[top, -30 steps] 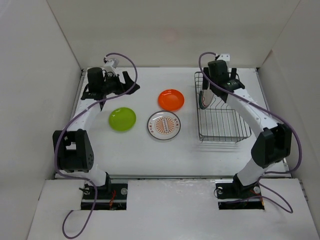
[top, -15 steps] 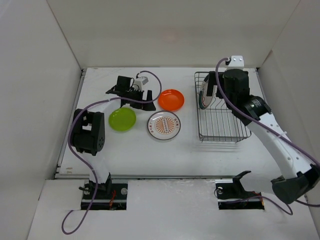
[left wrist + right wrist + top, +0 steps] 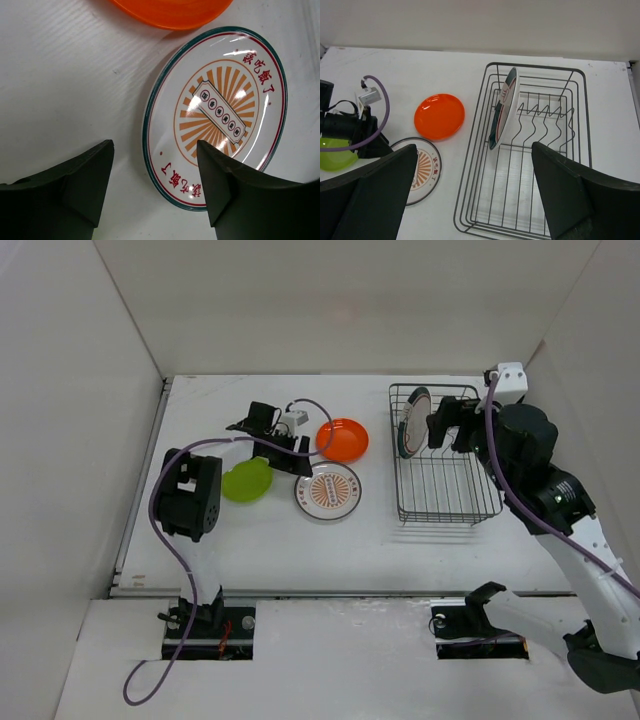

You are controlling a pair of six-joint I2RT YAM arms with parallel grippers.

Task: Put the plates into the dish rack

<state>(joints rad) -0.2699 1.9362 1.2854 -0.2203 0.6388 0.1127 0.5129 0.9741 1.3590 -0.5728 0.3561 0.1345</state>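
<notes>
Left tool (image 3: pixel 155 170) partly open, rim of patterned plate (image 3: pixel 220 115) straddled. Plate could be skidded along bench (image 3: pixel 60 75), grip missed. Right tool (image 3: pixel 475 147) wide, empty.

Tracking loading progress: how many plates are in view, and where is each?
4. The green-rimmed plate stands on edge in the dish rack; the orange plate, patterned plate and lime-green plate lie on the table left of it. No others seem hidden.
</notes>
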